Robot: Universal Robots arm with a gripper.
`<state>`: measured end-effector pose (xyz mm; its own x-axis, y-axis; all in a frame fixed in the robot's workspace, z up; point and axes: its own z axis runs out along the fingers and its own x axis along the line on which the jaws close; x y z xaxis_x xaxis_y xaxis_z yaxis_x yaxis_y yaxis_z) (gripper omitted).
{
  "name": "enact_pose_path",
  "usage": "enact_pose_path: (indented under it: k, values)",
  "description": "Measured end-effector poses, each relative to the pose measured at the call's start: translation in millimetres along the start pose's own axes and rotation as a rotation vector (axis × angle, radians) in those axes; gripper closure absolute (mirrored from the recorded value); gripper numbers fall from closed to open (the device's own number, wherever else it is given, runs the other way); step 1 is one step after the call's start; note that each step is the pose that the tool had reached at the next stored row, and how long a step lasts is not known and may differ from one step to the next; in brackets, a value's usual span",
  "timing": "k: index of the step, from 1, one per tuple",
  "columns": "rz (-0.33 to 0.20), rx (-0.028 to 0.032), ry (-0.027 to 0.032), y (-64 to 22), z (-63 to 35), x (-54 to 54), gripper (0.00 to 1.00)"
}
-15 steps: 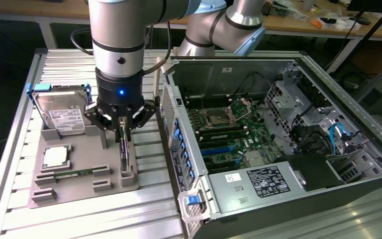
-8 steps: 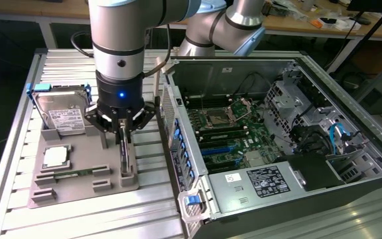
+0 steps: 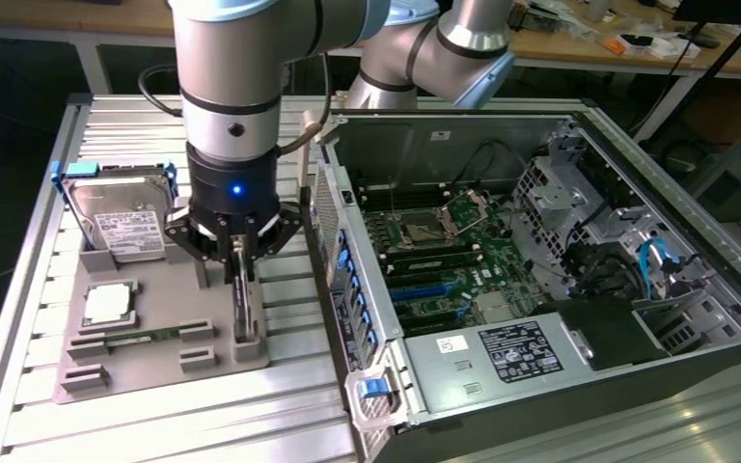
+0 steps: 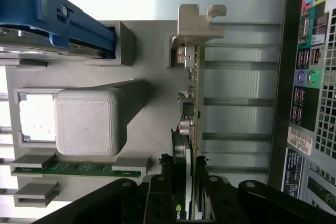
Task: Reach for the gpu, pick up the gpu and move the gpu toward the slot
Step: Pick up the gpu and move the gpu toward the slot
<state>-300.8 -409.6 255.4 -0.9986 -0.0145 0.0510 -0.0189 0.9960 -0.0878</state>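
The gpu [image 3: 243, 311] stands on edge in the grey holder plate [image 3: 151, 374], a thin dark slab just left of the open computer case in the exterior view. In the wrist view the gpu [image 4: 194, 90] shows edge-on, with its green board, part of the fan and its silver end bracket [image 4: 195, 24]. My gripper [image 3: 236, 265] hangs straight down over the card's near end. Its black fingers [image 4: 161, 192] sit on both sides of the card and press against it; the gripper [image 4: 186, 198] is shut on the gpu. The card still rests in its holder. Blue expansion slots [image 3: 428, 287] lie on the motherboard inside the case.
On the holder plate are a silver hard drive [image 3: 121, 220] in a blue carrier [image 4: 52, 17], a processor [image 3: 109, 304], a white block [image 4: 84, 121] and a slim green memory stick [image 3: 139, 336] [image 4: 79, 167]. The case wall [image 3: 332, 241] [image 4: 310, 87] stands close beside the gpu.
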Motion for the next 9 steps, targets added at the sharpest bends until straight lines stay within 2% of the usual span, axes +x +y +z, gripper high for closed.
enact_pose_path:
  k: [3,9]
  values:
    - [0.0,0.0001,0.0002,-3.3,0.2,0.1,0.73]
    - [0.0,0.0001,0.0002,-3.8,0.4,0.1,0.73]
